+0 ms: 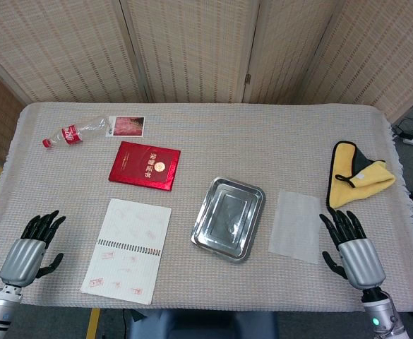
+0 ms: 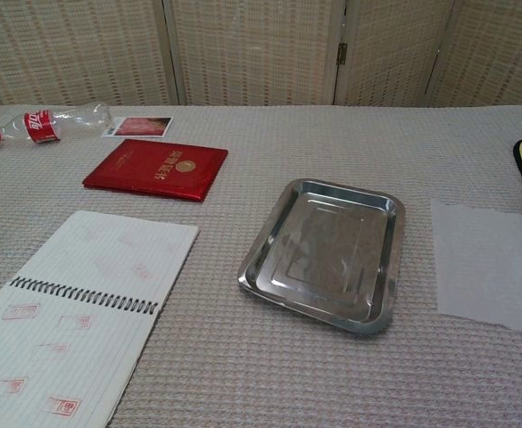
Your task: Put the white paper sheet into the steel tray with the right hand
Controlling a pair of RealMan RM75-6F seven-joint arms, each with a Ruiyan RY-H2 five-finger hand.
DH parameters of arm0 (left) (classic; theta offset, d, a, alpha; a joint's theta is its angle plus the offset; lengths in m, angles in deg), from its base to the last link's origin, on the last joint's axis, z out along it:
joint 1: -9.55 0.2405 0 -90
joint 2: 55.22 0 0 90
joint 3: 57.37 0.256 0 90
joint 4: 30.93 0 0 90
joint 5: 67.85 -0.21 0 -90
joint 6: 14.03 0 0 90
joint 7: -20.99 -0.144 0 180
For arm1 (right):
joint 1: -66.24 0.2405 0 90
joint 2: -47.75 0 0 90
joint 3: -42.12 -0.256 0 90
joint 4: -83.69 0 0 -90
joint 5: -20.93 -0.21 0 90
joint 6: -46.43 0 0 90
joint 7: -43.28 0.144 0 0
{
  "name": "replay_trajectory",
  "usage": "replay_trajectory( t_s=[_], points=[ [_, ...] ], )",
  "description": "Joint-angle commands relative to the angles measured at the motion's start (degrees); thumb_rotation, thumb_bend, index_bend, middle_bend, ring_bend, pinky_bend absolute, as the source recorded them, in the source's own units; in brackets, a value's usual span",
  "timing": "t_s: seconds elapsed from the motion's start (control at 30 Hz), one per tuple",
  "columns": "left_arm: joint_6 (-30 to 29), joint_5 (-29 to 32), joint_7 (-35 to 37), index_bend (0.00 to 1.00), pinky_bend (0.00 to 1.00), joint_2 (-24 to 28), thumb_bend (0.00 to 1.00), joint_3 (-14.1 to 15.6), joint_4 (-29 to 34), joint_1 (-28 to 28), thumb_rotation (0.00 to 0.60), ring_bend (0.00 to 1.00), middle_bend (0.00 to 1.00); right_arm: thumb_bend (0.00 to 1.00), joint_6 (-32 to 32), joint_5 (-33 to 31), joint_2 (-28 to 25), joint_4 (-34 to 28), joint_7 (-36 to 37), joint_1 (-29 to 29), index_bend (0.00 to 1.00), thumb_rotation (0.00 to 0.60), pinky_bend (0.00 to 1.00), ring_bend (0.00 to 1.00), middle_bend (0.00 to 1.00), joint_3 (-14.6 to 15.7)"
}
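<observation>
The white paper sheet [image 1: 296, 225] is seen flat on the surface [image 1: 213, 120], right of centre, just beside the steel tray [image 1: 229, 218]. The right hand [image 1: 353, 247], lower right, is held wide, empty. The left hand [image 1: 31, 247], lower left, likewise.

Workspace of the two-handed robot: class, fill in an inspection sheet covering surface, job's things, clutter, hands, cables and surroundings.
Surface: table under a pale woven cloth.
Job's things: white paper sheet lies flat, right of the steel tray, apart from it; tray holds nothing.
Clutter: plastic bottle on its side, photo card, red booklet, spiral notebook open, yellow cloth.
Hands: left hand and right hand open, at the near edge, holding nothing.
Cables: power strip and cord on the floor, far right.
Surroundings: woven folding screen behind.
</observation>
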Motion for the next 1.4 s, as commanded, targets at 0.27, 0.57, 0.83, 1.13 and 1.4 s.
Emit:
replay_trajectory(
  t_s=[0.27, 0.57, 0.83, 1.13, 1.4],
  points=[
    [0.2, 0.0, -0.1, 0.00, 0.00, -0.3, 0.44, 0.0, -0.2, -0.1, 0.600, 0.00, 0.00, 0.40, -1.3, -0.9, -0.9, -1.0, -0.2, 0.2, 0.00, 0.600, 0.00, 0.00, 0.00, 0.3],
    [-0.2, -0.2, 1.9, 0.00, 0.00, 0.6, 0.44, 0.1, 0.1, 0.0, 0.600, 0.00, 0.00, 0.40, -3.5, -0.6, -2.2, -1.8, -6.4, 0.3, 0.01, 0.600, 0.00, 0.00, 0.00, 1.6],
    [-3.6, -1.2, 0.2, 0.00, 0.00, 1.9, 0.44, 0.3, 2.2, 1.7, 0.600, 0.00, 0.00, 0.40, -4.4, 1.8, -1.5, 4.0, -1.1, 0.6, 0.20, 0.600, 0.00, 0.00, 0.00, 4.0],
    [-2.3, -1.9, -0.1, 0.00, 0.00, 1.4, 0.44, 0.6, 2.3, 1.0, 0.600, 0.00, 0.00, 0.40, -4.5, 2.5, 2.1, 14.0, 4.7, -0.6, 0.34, 0.600, 0.00, 0.00, 0.00, 6.2],
    [-3.0, -2.6, 0.7, 0.00, 0.00, 1.7, 0.48, 0.7, 2.6, 1.1, 0.600, 0.00, 0.00, 0.40, -5.2, 0.9, 7.2, 21.6, 8.3, -0.9, 0.36, 0.600, 0.00, 0.00, 0.00, 5.6]
  ],
)
